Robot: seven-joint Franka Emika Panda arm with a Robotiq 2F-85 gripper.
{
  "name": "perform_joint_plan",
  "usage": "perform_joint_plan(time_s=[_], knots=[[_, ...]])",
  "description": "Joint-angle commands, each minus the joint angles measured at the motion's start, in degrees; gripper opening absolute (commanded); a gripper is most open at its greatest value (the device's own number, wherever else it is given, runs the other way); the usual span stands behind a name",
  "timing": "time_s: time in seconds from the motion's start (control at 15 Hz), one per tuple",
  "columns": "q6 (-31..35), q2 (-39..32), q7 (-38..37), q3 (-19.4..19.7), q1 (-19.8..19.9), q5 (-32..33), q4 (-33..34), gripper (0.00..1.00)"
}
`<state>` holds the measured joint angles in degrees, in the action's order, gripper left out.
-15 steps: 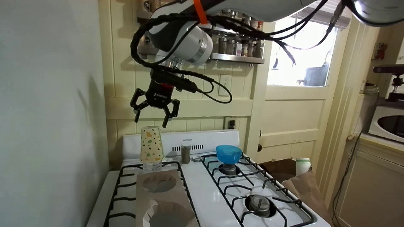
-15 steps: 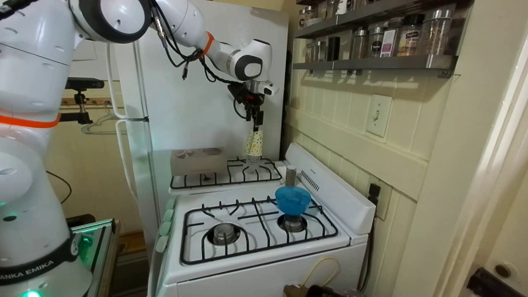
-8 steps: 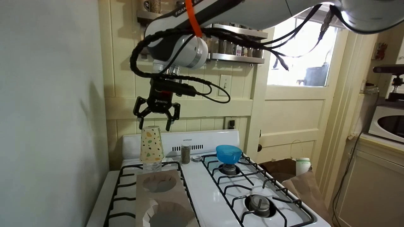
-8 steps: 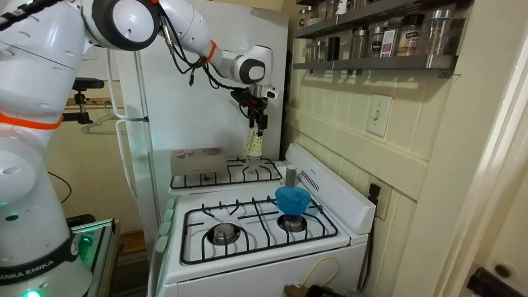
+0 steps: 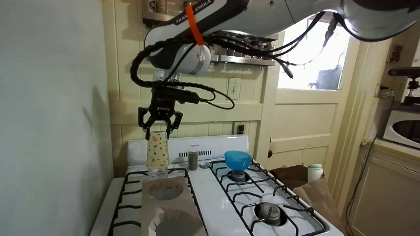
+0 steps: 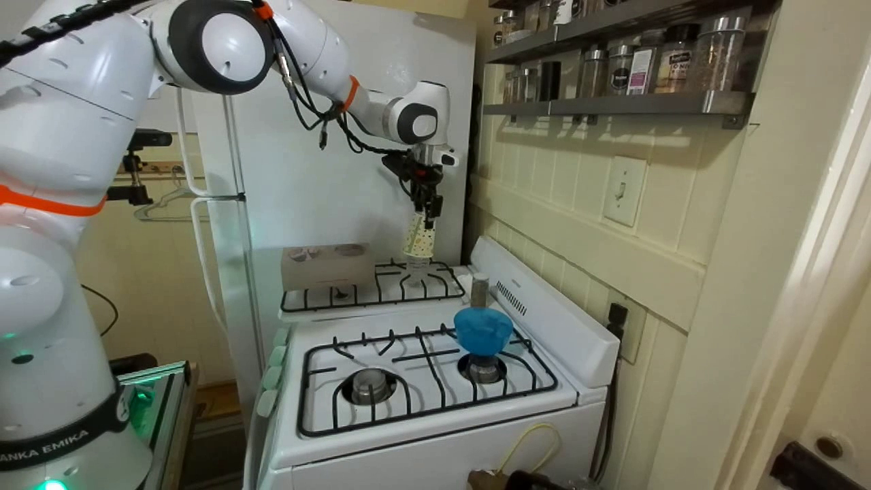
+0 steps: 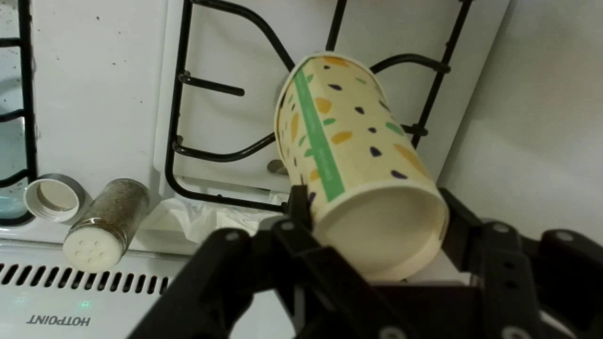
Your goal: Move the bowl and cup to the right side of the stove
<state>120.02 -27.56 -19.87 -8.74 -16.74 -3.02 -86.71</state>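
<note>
**Bowl point(image 5: 238, 160) looks sorted, cup point(image 5: 158, 150) is in the hand point(image 5: 158, 135) but on the wrong side**

Progress check: I'd call this about half done. The bowl sits over the rear burner point(image 5: 238, 177) on the right of the stove point(image 5: 210, 193) (right as you face the back panel point(image 5: 226, 144)), so that half seems finished.

The cup is the bit left. It's at the left rear, between the cardboard box point(image 5: 169, 204) and the back panel, perched on some clear container point(image 5: 157, 173). The hand is pinching it near its top end; in the wrist view the fingers point(image 7: 459, 230) look snug against both sides, so I read it as a real hold. Can't see any gap underneath, so I don't think it's off its perch. What's left, by my guess: lift, carry across, set it down by the bowl, let go.

As for which way it points: the cup is upside down, narrow closed base up, wide rim down. Long axis runs close to vertical, more or less in line with the hand. In an exterior view the cup point(image 6: 418, 241) leans a touch toward the back panel, but that could just be lens stretch. Bowl's right way up, mouth up, and it's round, so no real long axis.
</note>
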Motion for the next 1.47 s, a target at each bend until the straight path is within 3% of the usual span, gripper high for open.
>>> perform_joint_plan(time_s=[0.0,0.6,1.0,1.27,1.4], knots=[[-2.51,0.66,-1.16,0.77,-1.49,1.71,1.48,0.38],[-3.1,14.18,-8.57,1.79,-1.57,6.03,-4.36,0.38],[19.61,23.84,-20.09,3.67,1.31,9.32,-20.06,0.38],[34.48,28.31,-31.84,5.61,4.43,15.95,-32.64,0.38],[44.41,29.55,-30.22,4.66,6.18,8.66,-38.26,0.38]])
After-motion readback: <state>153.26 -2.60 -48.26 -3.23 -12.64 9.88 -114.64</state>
